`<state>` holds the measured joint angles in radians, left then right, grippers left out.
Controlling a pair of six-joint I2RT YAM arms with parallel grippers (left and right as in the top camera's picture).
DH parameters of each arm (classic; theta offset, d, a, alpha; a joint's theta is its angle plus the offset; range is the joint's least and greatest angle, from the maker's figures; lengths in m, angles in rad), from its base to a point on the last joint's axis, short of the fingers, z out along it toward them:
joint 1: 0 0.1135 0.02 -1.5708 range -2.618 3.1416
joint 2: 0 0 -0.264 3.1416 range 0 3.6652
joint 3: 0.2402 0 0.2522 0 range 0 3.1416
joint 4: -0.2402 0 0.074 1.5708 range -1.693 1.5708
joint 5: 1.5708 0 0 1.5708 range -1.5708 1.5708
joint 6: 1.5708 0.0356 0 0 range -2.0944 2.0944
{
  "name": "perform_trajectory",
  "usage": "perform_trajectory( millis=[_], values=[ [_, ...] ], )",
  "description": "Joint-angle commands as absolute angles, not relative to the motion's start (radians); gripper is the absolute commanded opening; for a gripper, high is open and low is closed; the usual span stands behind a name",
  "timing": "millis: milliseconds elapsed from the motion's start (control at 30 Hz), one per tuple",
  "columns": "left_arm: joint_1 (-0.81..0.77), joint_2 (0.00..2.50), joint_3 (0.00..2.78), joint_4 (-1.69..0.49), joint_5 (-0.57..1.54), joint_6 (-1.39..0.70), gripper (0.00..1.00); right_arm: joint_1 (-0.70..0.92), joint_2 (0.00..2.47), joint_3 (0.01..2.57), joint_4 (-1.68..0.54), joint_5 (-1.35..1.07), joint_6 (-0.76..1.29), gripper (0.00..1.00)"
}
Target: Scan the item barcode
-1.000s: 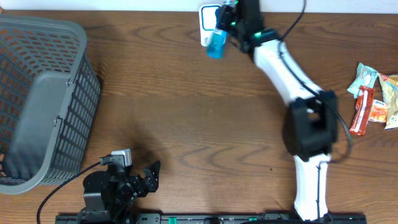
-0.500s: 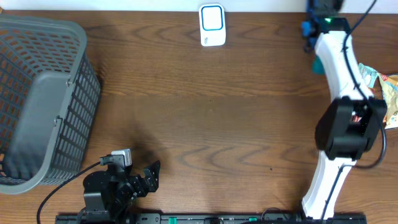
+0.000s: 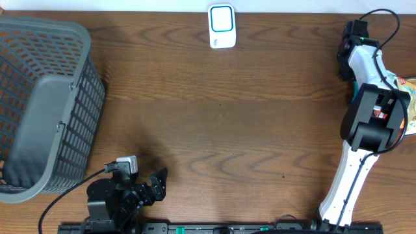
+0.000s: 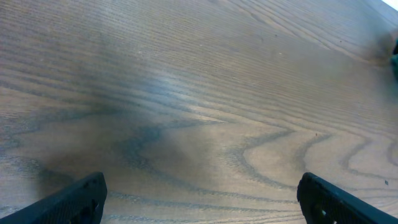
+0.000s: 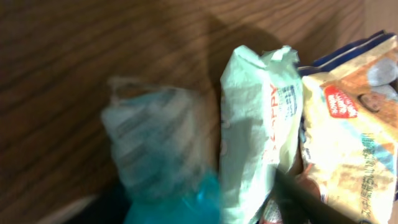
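Teal-and-clear item (image 5: 155,149), blurred, no label legible, at the right edge of the bench (image 3: 214,130) near its far corner, just beside a pale green packet (image 5: 255,130) with unreadable orange print; right gripper (image 5: 196,200) jaws parted either side of it; left gripper (image 4: 202,190) jaws spread wide over bare wood

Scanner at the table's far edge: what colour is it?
The scanner is white with a blue-rimmed panel; the overhead view shows it best.
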<state>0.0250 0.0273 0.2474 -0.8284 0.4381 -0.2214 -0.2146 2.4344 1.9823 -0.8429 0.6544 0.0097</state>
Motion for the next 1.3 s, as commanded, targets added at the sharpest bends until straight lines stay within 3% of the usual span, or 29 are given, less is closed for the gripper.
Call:
perform_trajectory(
  millis=[0,733,1267],
  values=[
    [0.027,0.023,0.25,-0.837,0.432,-0.223,0.98,-0.196,2.33,2.0,-0.856,0.604,-0.005,0.99],
    [0.027,0.023,0.25,-0.837,0.432,-0.223,0.98,-0.052,1.377,2.0,-1.028,0.045,0.081,0.99],
    [0.027,0.023,0.25,-0.837,0.432,-0.223,0.98,-0.052,0.876,2.0,-1.341,0.064,0.081,0.99]
  ],
)
